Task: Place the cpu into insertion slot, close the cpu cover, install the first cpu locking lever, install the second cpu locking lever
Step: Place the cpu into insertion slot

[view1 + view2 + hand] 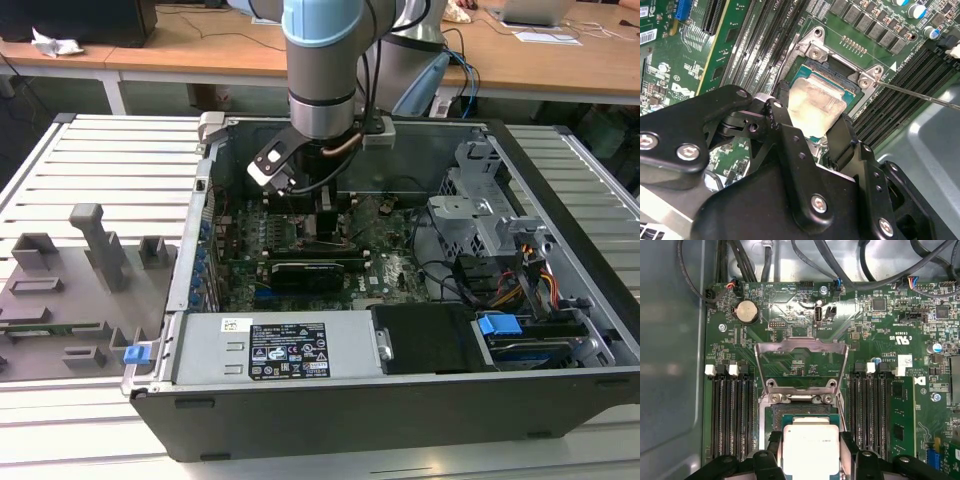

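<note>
Fingers (774,445) of the gripper (810,455) are clamped on two opposite edges of the cpu (810,442), which hangs flat directly over the insertion slot (776,419); whether it touches the socket floor I cannot tell. Just beyond it the cpu cover (801,346) stands swung up on its hinge, its window showing green motherboard (880,325) behind, with memory slots (730,410) flanking the socket on both sides. In the exterior view the arm (320,60) reaches down into the open computer case (400,430), toward the case's far wall, on the slatted bench (100,150).
</note>
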Tool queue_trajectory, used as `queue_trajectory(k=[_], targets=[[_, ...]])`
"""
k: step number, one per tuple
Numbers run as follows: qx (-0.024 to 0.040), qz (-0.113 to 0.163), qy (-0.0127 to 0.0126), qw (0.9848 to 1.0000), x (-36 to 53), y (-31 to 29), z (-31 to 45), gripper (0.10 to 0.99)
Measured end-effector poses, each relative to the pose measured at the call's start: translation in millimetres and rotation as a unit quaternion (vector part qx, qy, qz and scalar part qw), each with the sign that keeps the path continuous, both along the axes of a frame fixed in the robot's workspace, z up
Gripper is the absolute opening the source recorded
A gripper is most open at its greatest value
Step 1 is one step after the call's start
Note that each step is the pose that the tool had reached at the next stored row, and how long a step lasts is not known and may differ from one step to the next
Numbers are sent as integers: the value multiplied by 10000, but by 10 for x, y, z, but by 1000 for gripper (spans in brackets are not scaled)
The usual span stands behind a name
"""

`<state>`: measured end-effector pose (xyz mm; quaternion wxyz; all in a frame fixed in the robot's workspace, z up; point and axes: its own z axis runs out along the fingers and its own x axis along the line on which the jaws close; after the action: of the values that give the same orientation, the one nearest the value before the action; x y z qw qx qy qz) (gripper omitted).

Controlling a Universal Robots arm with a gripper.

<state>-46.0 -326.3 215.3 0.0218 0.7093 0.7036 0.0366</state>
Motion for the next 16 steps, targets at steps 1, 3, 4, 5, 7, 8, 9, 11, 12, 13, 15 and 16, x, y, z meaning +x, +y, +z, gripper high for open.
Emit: queue_trajectory(k=[1, 3, 4, 5, 7, 8, 9, 11, 12, 13, 15, 16], targets=[[0, -1, 0, 10000, 0, 0, -2, 541], [0, -3, 0, 10000, 0, 0, -7, 541], [1, -4, 0, 10000, 0, 0, -11, 541], [1, -4, -1, 10000, 0, 1, -15, 541], [0, -6, 0, 10000, 0, 3, -31, 541], [-1, -8, 1, 10000, -1, 8, -34, 541], [0, -9, 1, 10000, 0, 13, -37, 541], [0, -23, 1, 10000, 0, 28, -42, 541], [0, -41, 1, 10000, 0, 34, -49, 541], [0, -57, 1, 10000, 0, 37, -55, 541], [0, -88, 1, 10000, 0, 40, -79, 541], [0, -89, 1, 10000, 0, 40, -86, 541]])
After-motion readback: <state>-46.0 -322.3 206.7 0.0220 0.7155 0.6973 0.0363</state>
